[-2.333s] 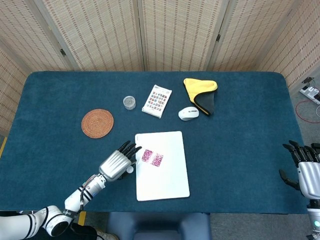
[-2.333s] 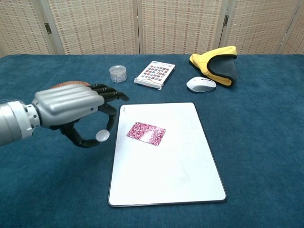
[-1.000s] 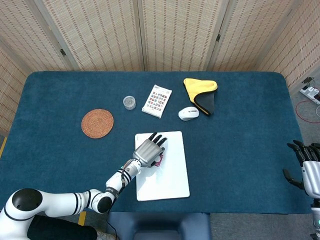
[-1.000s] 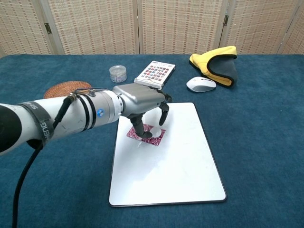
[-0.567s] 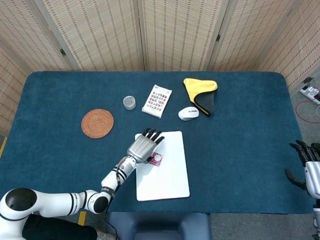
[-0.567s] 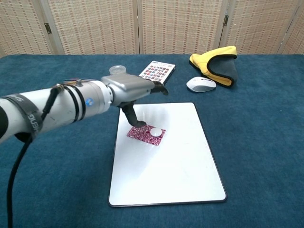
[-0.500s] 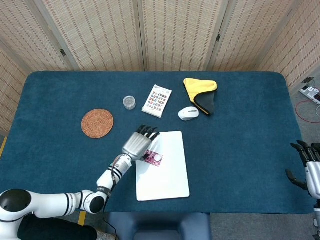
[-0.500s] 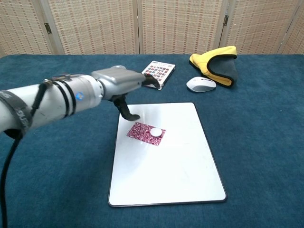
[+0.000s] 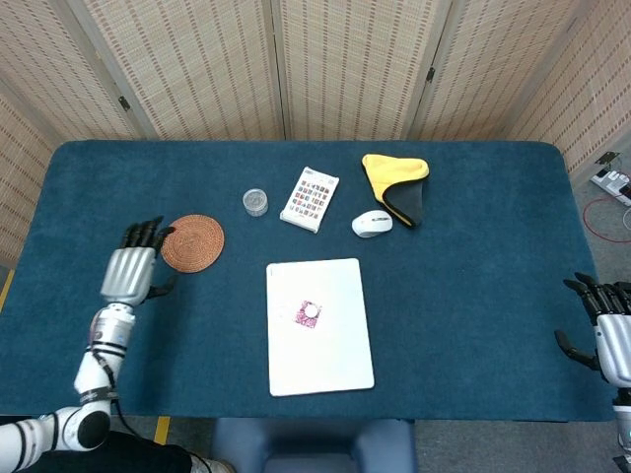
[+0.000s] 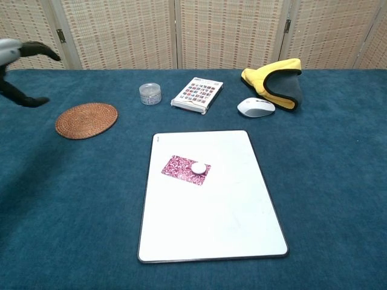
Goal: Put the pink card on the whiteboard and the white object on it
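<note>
A pink patterned card (image 9: pixel 304 313) (image 10: pixel 183 170) lies flat on the upper left part of the whiteboard (image 9: pixel 335 355) (image 10: pixel 224 223). A small round white object (image 9: pixel 312 310) (image 10: pixel 198 167) sits on the card's right half. My left hand (image 9: pixel 131 271) (image 10: pixel 17 63) hovers far left of the board, beside the woven coaster, fingers spread and holding nothing. My right hand (image 9: pixel 606 333) is at the table's right edge, fingers apart and empty; the chest view does not show it.
A woven round coaster (image 9: pixel 192 242) (image 10: pixel 86 120) lies left of the board. Behind the board are a small clear jar (image 9: pixel 255 202) (image 10: pixel 150 93), a printed card box (image 9: pixel 310 199) (image 10: pixel 197 95), a white mouse (image 9: pixel 372 224) (image 10: pixel 256 107) and a yellow-grey cloth (image 9: pixel 397 184) (image 10: pixel 275 83).
My left hand set the white object on the pink card, let go and pulled away far to the left, past the coaster. The right hand stayed put.
</note>
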